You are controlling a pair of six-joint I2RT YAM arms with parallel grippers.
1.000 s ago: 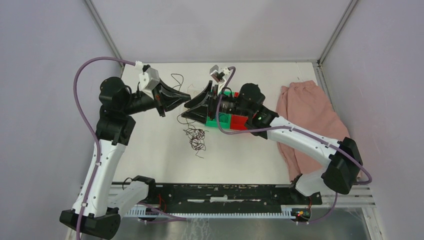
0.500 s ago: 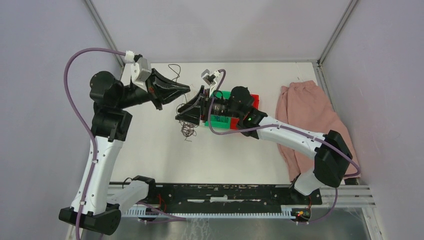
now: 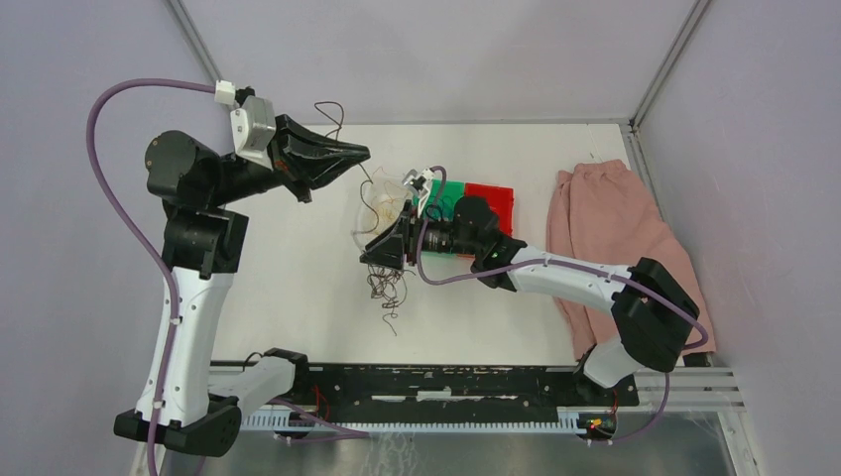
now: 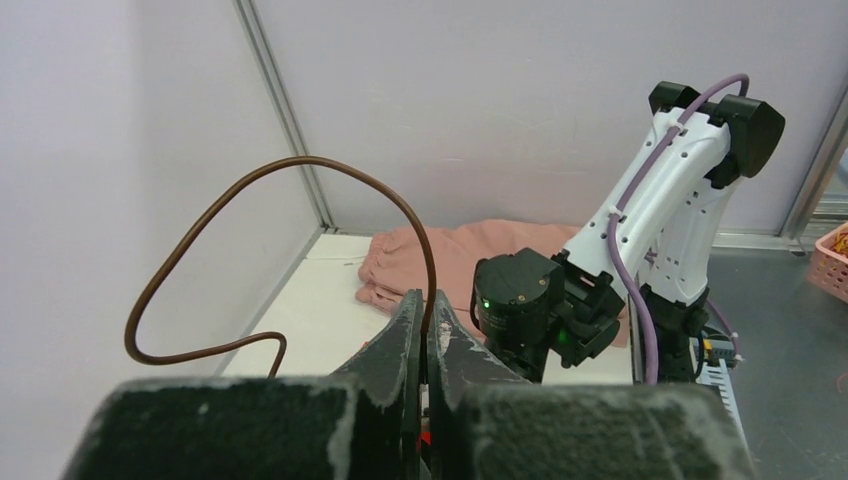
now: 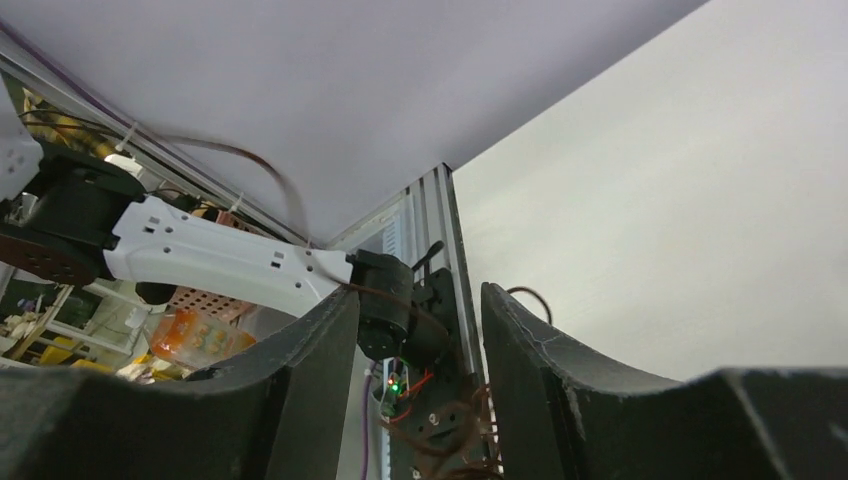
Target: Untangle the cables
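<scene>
The left black two-finger gripper (image 3: 354,156), left of the green-and-red plastic tray (image 3: 488,195), is pressed together on one looping dark brown wire (image 4: 300,165). Its wrist view and the overhead view show that pinch. The right gripper (image 5: 418,300), just left of the tray, stands spread in its wrist view. Overhead, the thin, curly dark cables (image 3: 387,288) hang tangled above the white table (image 3: 298,288), near-left of the tray.

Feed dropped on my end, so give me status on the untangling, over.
Left gripper shut on a brown cable, held high. Right gripper open, tangle at its fingertips. Green block, red block beside it, apart from the tangle.
</scene>
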